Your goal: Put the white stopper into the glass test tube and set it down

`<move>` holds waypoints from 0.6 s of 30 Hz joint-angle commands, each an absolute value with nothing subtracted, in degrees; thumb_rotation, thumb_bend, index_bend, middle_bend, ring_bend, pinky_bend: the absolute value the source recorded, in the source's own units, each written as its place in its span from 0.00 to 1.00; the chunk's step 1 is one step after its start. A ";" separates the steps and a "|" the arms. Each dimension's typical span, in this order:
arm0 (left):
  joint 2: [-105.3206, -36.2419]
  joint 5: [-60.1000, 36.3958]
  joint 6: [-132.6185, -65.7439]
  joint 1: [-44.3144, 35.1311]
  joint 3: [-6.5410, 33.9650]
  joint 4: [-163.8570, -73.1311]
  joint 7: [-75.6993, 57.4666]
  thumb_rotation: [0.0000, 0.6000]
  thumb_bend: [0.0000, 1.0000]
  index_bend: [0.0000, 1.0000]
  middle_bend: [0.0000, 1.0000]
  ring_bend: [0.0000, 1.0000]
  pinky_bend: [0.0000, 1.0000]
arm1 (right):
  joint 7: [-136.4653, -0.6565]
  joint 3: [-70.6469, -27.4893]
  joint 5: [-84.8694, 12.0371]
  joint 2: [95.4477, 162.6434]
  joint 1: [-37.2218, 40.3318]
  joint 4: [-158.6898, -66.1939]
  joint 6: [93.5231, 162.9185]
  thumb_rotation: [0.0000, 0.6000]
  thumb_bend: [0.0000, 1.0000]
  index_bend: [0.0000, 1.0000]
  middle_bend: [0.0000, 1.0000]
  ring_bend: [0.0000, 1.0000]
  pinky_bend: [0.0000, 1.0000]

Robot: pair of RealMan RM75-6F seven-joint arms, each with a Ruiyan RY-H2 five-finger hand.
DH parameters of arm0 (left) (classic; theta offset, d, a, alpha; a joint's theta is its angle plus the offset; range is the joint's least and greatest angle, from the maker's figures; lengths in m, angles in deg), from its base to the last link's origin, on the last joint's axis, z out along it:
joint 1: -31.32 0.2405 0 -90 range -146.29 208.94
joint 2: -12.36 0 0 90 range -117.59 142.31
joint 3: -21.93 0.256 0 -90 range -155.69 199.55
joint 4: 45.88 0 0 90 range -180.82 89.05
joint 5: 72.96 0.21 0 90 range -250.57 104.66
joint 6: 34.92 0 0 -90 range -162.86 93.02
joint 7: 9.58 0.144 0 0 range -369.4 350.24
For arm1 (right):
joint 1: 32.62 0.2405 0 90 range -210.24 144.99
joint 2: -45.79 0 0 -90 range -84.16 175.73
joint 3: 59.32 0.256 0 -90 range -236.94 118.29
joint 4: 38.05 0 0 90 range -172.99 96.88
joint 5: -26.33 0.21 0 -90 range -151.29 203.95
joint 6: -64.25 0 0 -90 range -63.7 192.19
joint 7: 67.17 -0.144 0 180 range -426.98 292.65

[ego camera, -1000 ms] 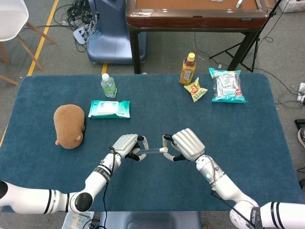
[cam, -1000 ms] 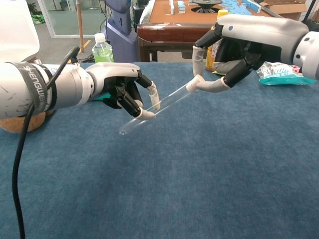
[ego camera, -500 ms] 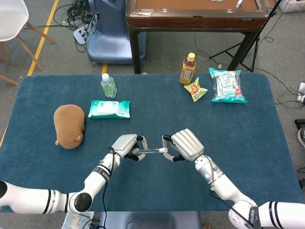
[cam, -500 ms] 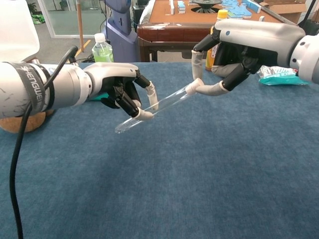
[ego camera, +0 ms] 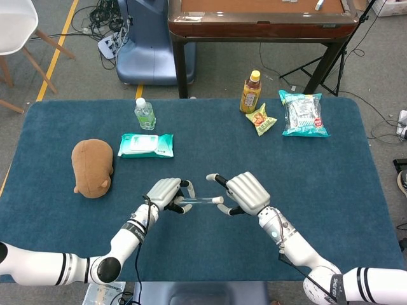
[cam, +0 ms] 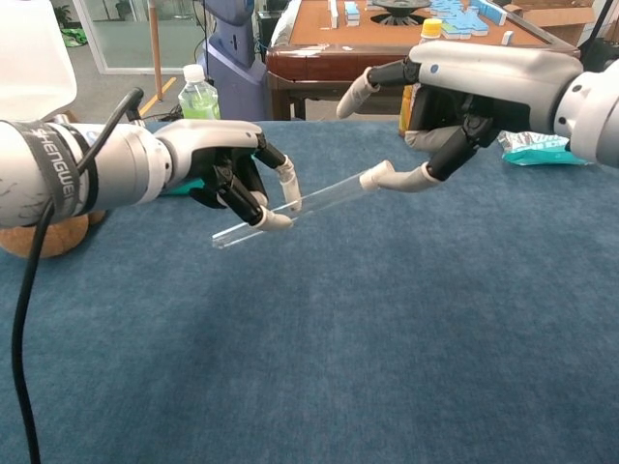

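With my left hand (cam: 227, 174) pinching the tube (cam: 290, 207) tilted above the tabletop's (ego camera: 331, 184) near-middle, and my right hand (cam: 440, 116), fingers spread, thumb at its mouth where I judge the stopper (cam: 370, 179) sits, I'd press straight along the tube's axis.

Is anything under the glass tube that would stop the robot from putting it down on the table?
Nothing visible. The left hand holds the glass test tube over bare blue table; bottles, snacks and toy lie farther off.
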State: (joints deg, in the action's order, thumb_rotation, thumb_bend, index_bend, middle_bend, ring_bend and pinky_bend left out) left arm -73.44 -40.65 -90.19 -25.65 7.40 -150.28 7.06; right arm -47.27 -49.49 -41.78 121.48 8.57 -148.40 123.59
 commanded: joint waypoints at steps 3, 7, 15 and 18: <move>-73.35 -40.19 -90.57 -25.46 7.92 -149.64 7.47 1.00 0.32 0.57 1.00 1.00 1.00 | -48.71 -49.19 -42.79 120.20 7.88 -149.43 124.57 1.00 0.19 0.17 1.00 1.00 1.00; -73.82 -39.69 -91.83 -25.60 8.92 -148.33 9.37 1.00 0.32 0.57 1.00 1.00 1.00 | -50.22 -49.07 -44.77 116.81 5.85 -151.02 127.31 1.00 0.19 0.17 1.00 1.00 1.00; -78.76 -39.46 -96.06 -26.71 10.66 -142.55 15.40 1.00 0.32 0.57 1.00 1.00 1.00 | -54.10 -49.87 -47.82 108.79 0.54 -152.64 132.31 1.00 0.19 0.17 1.00 1.00 1.00; -80.81 -39.56 -96.94 -27.21 10.94 -140.43 17.38 1.00 0.32 0.57 1.00 1.00 1.00 | -55.38 -50.11 -48.45 107.31 -0.62 -152.57 133.12 1.00 0.19 0.17 1.00 1.00 1.00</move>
